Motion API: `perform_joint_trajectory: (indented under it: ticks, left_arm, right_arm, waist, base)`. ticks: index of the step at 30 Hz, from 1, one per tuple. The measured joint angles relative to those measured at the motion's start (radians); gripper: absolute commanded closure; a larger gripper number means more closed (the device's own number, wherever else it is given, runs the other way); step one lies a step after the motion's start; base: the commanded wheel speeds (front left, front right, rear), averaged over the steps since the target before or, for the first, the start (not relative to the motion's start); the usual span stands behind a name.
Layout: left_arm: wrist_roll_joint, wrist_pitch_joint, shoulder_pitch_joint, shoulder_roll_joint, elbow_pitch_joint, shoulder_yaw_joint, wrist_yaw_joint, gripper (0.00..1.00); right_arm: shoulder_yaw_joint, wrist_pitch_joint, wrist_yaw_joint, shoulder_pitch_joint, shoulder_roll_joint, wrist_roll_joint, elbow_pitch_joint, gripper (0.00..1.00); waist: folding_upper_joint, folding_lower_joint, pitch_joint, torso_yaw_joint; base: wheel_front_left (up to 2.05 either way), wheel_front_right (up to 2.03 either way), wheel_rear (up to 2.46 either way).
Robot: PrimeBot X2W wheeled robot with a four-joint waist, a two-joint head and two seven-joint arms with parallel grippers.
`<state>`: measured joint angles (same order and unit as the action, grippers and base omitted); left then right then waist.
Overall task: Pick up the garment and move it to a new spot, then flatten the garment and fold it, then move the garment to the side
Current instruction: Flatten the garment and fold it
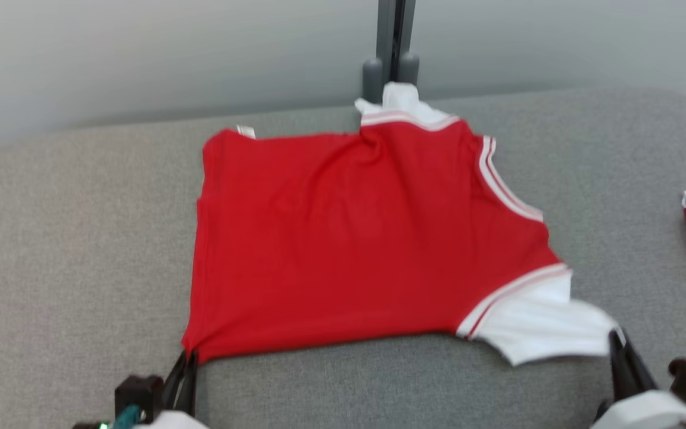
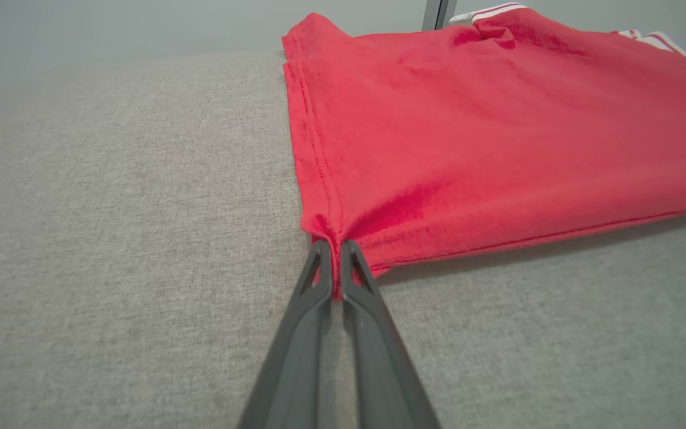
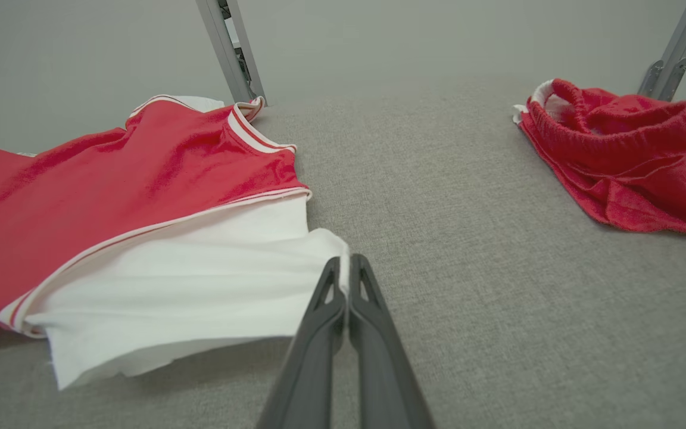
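Our left gripper (image 2: 335, 265) clamps the garment (image 1: 349, 238) at its hem corner (image 2: 326, 229), our right gripper (image 3: 346, 271) pinches the white sleeve (image 3: 200, 280), tag (image 1: 246, 131) unreadable, long axis left-right, hem leftward

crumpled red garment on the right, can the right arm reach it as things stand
Probably not yet: the right claw is shut on the shirt's white sleeve and must let go first. The grey surface toward the crumpled red garment looks free.

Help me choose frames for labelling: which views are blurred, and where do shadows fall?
Head view: shirt soft throughout, its sleeve smeared near the right gripper. Left wrist view: crisp at the left gripper, shadow under the shirt's near edge. Right wrist view: sharp, shadow beneath the sleeve.
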<state>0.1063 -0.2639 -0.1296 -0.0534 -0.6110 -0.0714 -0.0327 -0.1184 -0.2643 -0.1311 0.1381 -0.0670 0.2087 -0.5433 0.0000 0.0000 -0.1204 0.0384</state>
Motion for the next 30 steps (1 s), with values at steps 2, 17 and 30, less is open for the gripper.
perform_joint_trajectory:
  ticks: [2,17,30]
  left_arm:
    - [0.002,0.000,0.046,0.001,0.005,0.011,0.001,1.00]
    - [-0.001,0.000,0.254,0.006,0.063,0.036,0.001,1.00]
    - [-0.010,0.001,0.105,0.005,0.232,0.042,-0.032,1.00]
  right_arm:
    - [0.010,0.000,0.000,-0.046,0.003,-0.002,-0.011,1.00]
    - [0.061,0.000,0.000,-0.249,0.014,-0.015,0.044,1.00]
    - [0.090,0.000,0.000,-0.030,-0.005,0.001,0.138,1.00]
  waist:
    - [0.0000,0.0000,0.034,0.003]
    - [0.0001,0.0000,0.168,0.016]
    - [0.0000,0.0000,0.074,0.000]
  base:
    - [0.00,0.00,0.00]
    - [0.00,0.00,0.00]
    - [0.00,0.00,0.00]
